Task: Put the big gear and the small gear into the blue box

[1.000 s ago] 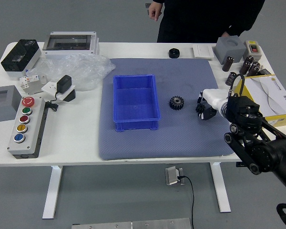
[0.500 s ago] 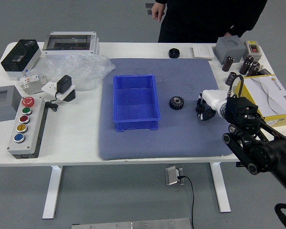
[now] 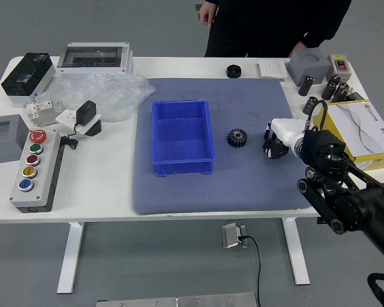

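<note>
- While the robot's white right hand [image 3: 312, 146] lay over the blue-grey mat [image 3: 179, 196] at three o'clock from the open blue plastic box [image 3: 182, 171], I saw its dark far end bunched closer than a second earlier.
- I couldn't tell how far that hand was open, or whether it had hold of anything.
- The black toothed gear [image 3: 237, 137] sat between box and hand, also at the box's three o'clock, unmoved; I couldn't judge which size it was. The other gear I couldn't make out, perhaps hidden beneath my hand.
- I read the change as a pickup being set up, with both gears probably still to be boxed.
- A person's hand [image 3: 207, 14] hung at twelve o'clock, beyond the table.
</note>
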`<action>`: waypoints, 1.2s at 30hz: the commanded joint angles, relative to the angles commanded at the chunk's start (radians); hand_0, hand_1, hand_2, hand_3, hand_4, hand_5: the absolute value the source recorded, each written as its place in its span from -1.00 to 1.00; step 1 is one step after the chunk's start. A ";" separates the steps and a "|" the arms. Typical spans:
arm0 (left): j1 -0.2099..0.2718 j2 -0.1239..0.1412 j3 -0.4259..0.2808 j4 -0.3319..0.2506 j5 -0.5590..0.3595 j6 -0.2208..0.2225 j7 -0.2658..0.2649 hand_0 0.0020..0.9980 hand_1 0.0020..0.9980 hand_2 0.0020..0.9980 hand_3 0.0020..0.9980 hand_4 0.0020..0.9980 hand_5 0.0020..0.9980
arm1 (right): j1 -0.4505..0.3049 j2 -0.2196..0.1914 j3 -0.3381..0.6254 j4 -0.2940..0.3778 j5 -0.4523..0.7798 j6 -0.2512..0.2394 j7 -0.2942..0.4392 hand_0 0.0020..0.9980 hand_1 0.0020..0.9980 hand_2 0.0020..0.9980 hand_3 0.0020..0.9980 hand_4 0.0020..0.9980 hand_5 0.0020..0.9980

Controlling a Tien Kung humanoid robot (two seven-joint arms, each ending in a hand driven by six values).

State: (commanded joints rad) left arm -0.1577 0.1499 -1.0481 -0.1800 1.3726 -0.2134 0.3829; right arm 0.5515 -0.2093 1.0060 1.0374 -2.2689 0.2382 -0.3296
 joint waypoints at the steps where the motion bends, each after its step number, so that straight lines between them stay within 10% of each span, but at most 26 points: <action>1: 0.000 0.000 0.000 0.000 -0.001 0.000 0.000 0.66 0.57 0.56 0.51 0.32 -0.30 | 0.000 0.000 0.000 0.000 0.000 0.000 0.000 0.12 0.04 0.15 0.26 0.17 -0.59; 36: 0.001 0.004 0.003 0.000 -0.005 0.000 0.001 0.66 0.57 0.56 0.51 0.32 -0.29 | 0.001 -0.008 0.002 0.008 0.000 -0.050 -0.009 0.05 -0.12 -0.06 0.09 0.06 -0.70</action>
State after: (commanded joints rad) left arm -0.1572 0.1535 -1.0456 -0.1800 1.3677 -0.2130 0.3843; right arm 0.5526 -0.2174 1.0080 1.0454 -2.2689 0.1880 -0.3385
